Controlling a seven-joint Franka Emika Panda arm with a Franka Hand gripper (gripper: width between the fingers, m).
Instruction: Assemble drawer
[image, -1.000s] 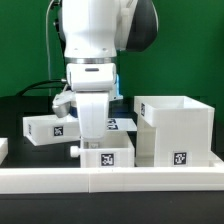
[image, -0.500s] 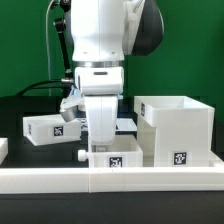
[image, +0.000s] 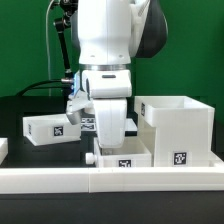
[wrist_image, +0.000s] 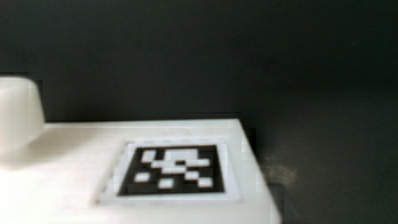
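1. We see the white robot arm's claw (image: 112, 146) lowered onto the small white open-top plastic tray (image: 130, 160), which stands on the black bench (image: 20, 108).
2. The claw's tips are nearly together, clamped on something.
3. This tray sits just beside the large white boxy plastic housing (image: 178, 135), on the exterior view's left of it.
4. A second small white tray with a square tag (image: 45, 128) stands well apart, further to the exterior view's left.
5. The long low white rail (image: 60, 180) runs in front of all three.
6. In the wrist view we see, close up, a white plastic face (wrist_image: 71, 150) bearing a black-and-white square tag (wrist_image: 175, 168).
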